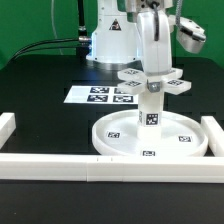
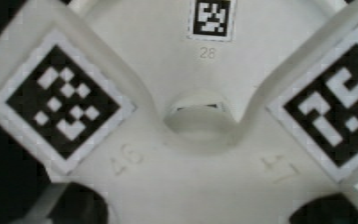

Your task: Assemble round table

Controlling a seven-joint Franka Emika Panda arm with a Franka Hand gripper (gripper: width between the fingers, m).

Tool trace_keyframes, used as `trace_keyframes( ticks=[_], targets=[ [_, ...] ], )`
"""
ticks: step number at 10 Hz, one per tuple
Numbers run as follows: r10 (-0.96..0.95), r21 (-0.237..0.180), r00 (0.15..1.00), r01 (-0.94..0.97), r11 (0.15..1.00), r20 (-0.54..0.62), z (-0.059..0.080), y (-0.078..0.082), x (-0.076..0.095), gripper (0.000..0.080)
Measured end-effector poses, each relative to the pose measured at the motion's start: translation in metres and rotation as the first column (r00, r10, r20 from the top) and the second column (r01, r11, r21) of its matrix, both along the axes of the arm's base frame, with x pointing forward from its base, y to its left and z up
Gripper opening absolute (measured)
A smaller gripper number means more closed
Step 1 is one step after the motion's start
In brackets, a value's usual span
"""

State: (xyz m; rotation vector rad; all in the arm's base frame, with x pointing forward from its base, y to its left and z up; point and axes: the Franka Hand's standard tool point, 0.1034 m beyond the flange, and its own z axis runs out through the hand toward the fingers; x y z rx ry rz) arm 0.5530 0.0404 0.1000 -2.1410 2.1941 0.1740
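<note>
The large rimmed round disc (image 1: 112,143) lies flat on the black table. The short cylinder leg (image 1: 151,108) stands upright at its middle. The cross-shaped base (image 1: 150,82) sits on top of the leg with its tagged arms spread out level. My gripper (image 1: 151,70) comes down from above and is shut on the base. In the wrist view the base (image 2: 194,150) fills the frame, with a rounded notch and tagged arms to either side. The dark fingers (image 2: 73,205) flank the base's middle, and the gripper (image 2: 202,208) closes over it.
The marker board (image 1: 98,95) lies flat behind the disc, toward the exterior view's left. Long white border bars run along the front (image 1: 60,166), the left (image 1: 7,128) and the right (image 1: 213,130). The robot's white pedestal (image 1: 108,42) stands at the back.
</note>
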Motion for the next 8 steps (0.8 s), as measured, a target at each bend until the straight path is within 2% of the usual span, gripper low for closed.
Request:
trace_keyframes(
  ticks=[1, 2, 4, 6, 7, 8],
  targets=[
    [0.014, 0.001, 1.0, -0.014, 1.0, 0.002, 0.0, 0.0, 0.0, 0.0616],
    [0.055, 0.01, 0.998, -0.055, 0.998, 0.004, 0.007, 0.002, 0.0, 0.0616],
    [0.144, 0.024, 0.988, -0.145, 0.989, 0.049, 0.034, 0.004, 0.002, 0.0648],
    [0.195, 0.02, 0.979, -0.197, 0.98, 0.055, 0.029, 0.004, 0.002, 0.0649],
    [0.33, -0.005, 0.942, -0.331, 0.944, 0.063, 0.028, 0.004, 0.001, 0.0649],
    [0.496, -0.048, 0.866, -0.494, 0.868, 0.056, 0.026, 0.006, 0.001, 0.0649]
  ],
)
